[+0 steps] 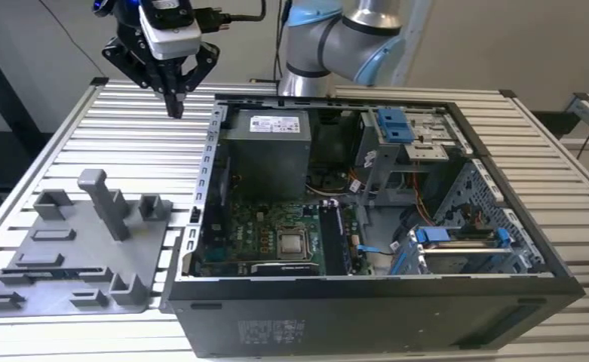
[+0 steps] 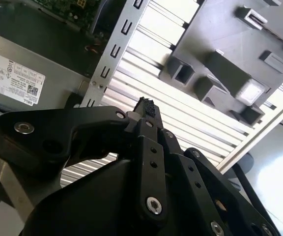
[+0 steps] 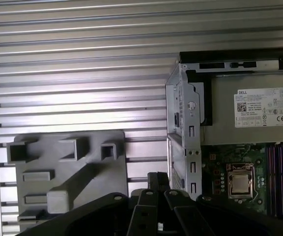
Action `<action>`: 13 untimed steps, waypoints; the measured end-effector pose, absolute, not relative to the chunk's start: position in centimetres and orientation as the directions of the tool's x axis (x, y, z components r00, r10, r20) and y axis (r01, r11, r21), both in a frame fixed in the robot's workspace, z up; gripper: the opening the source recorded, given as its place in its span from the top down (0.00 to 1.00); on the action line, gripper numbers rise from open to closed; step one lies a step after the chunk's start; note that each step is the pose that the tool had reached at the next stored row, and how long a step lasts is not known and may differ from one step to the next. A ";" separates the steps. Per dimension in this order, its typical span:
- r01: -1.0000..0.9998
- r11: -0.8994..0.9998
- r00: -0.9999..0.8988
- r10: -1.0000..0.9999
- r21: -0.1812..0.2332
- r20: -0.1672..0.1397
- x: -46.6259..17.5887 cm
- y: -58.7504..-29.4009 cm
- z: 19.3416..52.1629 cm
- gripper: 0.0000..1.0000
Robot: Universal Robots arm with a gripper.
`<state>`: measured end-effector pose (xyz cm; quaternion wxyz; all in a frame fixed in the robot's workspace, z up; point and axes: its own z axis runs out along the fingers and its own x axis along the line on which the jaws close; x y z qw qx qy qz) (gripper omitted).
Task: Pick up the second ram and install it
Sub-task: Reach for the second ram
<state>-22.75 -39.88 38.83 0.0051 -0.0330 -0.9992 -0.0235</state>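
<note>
The second ram [image 1: 53, 271] looks like a thin dark bluish strip lying flat in the near part of the grey tray [image 1: 158, 245], at the exterior view's left. My gripper [image 1: 176, 107] hangs high over the slatted table, beyond the tray and beside the far left corner of the computer case [image 1: 375, 294]. Its fingers point down, pressed together with nothing between them. In both wrist views the fingertips [image 2: 144, 105] [image 3: 157, 180] meet over the table slats between the tray [image 3: 107, 167] and the case. The long black memory slots [image 1: 335, 240] lie by the processor.
The open case takes up the middle and right of the table, with its power supply [image 1: 265, 147] at the far end and blue drive brackets [image 1: 459, 235] on the right. Upright grey posts [image 1: 106, 202] rise from the tray. The arm's base [image 1: 339, 38] stands behind the case.
</note>
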 end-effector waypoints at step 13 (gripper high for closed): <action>0.065 0.997 -0.998 0.065 0.047 0.012 -24.1 -39.9 38.8 0.89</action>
